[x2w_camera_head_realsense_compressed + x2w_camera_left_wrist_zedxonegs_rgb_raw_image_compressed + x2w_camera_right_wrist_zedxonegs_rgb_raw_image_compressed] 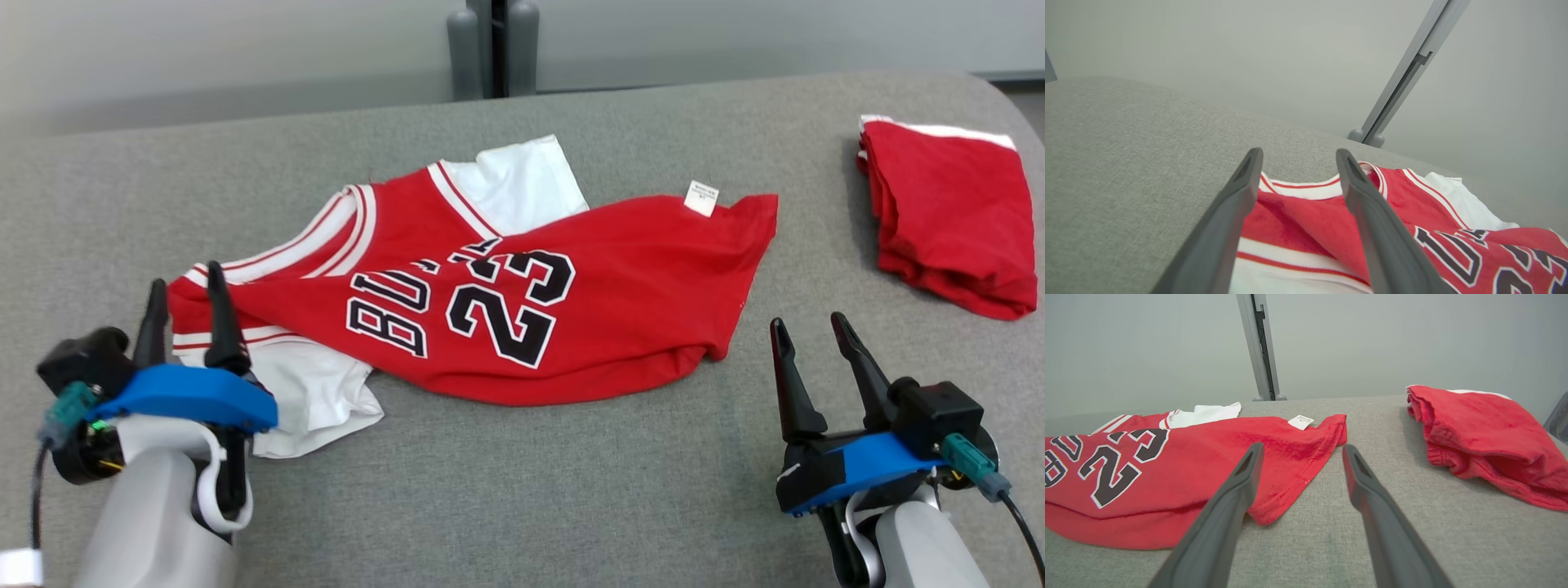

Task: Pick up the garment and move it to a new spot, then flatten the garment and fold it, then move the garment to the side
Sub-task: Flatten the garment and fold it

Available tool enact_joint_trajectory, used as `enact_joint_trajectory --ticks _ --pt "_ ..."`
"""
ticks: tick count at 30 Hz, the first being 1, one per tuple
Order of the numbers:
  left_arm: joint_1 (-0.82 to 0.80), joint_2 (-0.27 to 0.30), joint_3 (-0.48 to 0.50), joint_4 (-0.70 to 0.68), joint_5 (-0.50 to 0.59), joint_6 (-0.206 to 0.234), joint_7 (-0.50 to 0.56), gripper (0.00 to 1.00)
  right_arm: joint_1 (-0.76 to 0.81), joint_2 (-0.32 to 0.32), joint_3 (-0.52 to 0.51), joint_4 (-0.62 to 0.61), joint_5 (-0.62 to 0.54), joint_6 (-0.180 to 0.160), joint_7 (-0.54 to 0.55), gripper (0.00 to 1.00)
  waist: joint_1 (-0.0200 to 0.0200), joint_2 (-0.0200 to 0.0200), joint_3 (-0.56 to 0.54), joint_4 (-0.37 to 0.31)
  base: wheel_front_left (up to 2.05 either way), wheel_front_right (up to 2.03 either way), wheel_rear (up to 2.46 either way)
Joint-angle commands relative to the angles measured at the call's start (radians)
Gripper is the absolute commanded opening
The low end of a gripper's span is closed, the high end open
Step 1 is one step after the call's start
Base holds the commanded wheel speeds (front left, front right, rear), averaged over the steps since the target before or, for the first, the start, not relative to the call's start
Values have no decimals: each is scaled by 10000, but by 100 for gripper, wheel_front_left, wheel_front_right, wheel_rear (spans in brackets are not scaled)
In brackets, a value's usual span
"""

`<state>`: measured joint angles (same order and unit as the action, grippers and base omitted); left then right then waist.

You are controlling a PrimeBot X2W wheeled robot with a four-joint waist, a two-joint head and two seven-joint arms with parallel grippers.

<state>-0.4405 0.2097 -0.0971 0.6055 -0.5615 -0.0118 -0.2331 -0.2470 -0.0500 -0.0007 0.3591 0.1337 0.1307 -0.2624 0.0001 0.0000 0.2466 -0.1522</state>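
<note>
my L gripper (184, 282) wide open, empty, jersey (571, 327) shoulder just ahead. R gripper (808, 322) open, empty too, hem ahead-left. Risk imo: pinch one layer only, it bunches.

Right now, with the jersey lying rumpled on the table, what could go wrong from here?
1. The left gripper, open, hangs over the shoulder of the red jersey, where a white sleeve lies partly beneath. A pinch there may catch both layers or only one and bunch the cloth.
2. The folded red garment lies beyond the right gripper. Sliding the jersey that way may push it askew.
</note>
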Motion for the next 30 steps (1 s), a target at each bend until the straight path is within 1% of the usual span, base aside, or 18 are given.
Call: enact_joint_trajectory --ticks 1,2,5,13,18,22,25,27,30 --pt "260 -96 -69 -187 136 -111 -156 100 122 -10 -30 45 -82 1 -35 100 -1 0 -218 12 0 0 0" --pt "386 -128 -142 -344 199 -225 -198 100 163 -10 -48 59 -100 1 -35 100 -1 0 -328 37 0 0 0" --pt "982 -207 -262 -770 488 -298 -285 100 326 -10 -74 153 -111 1 -35 100 -1 0 -679 118 0 0 0" --pt "2982 -654 -195 -2238 1177 -78 -327 100 703 -10 -37 349 -153 1 -35 100 -1 0 -1506 292 0 0 0" --pt "3939 -859 -171 -2851 1401 -1 -328 100 936 -9 -67 485 -227 1 -35 100 -1 0 -1824 444 0 0 0" --pt "4268 -966 -243 -3041 1492 1 -331 100 991 -9 -10 772 -343 1 -35 100 -1 0 -1921 574 0 0 0" --pt "4297 -993 -296 -3089 1587 35 -331 100 711 -13 -123 1206 -496 1 -16 100 -1 0 -1884 702 0 0 0" --pt "4236 -1015 -336 -3138 1621 24 -332 100 273 -15 -362 1502 -754 1 172 100 -1 0 -1794 800 0 0 0" --pt "4146 -1051 -413 -3234 1684 24 -332 100 -410 -13 -968 2005 -1298 1 859 100 -1 0 -1578 956 0 0 0"
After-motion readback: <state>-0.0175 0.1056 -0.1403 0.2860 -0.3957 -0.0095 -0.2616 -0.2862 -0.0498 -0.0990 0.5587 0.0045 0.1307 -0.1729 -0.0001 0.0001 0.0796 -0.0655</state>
